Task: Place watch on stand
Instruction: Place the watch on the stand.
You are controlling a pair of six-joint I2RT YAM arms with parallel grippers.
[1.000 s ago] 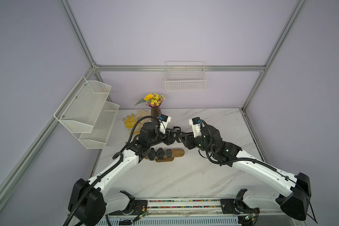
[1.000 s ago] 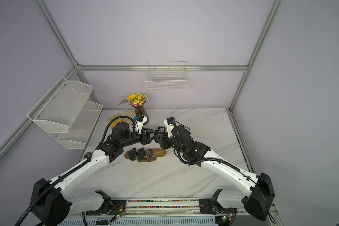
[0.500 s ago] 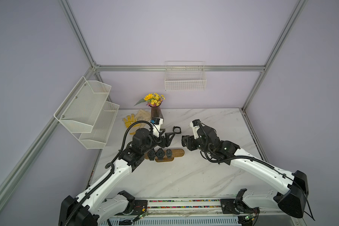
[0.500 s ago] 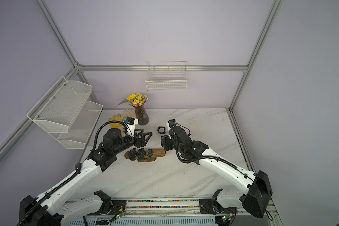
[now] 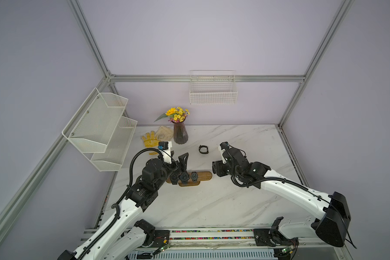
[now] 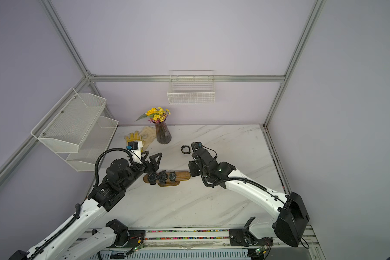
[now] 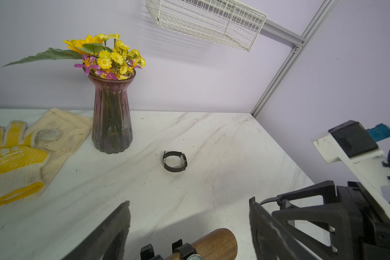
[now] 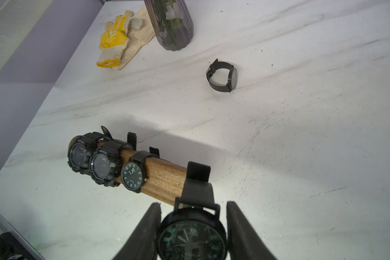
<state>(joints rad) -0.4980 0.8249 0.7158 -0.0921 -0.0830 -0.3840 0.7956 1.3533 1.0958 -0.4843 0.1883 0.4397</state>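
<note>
My right end effector (image 8: 193,203) clamps the black round-faced watch (image 8: 190,238), loop facing the bare right end of the brown wooden stand (image 8: 164,177) — left end effector (image 7: 189,201) wide open, empty.

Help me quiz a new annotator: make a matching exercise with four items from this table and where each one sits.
1 slim watch
2 big-faced watch
3 white-numeral watch
4 yellow glove

A around the stand
B gripped by the right gripper
C overlapping a cream cloth
D loose on the table

Pairs: 1-D, 2-B, 3-A, 4-C
</note>
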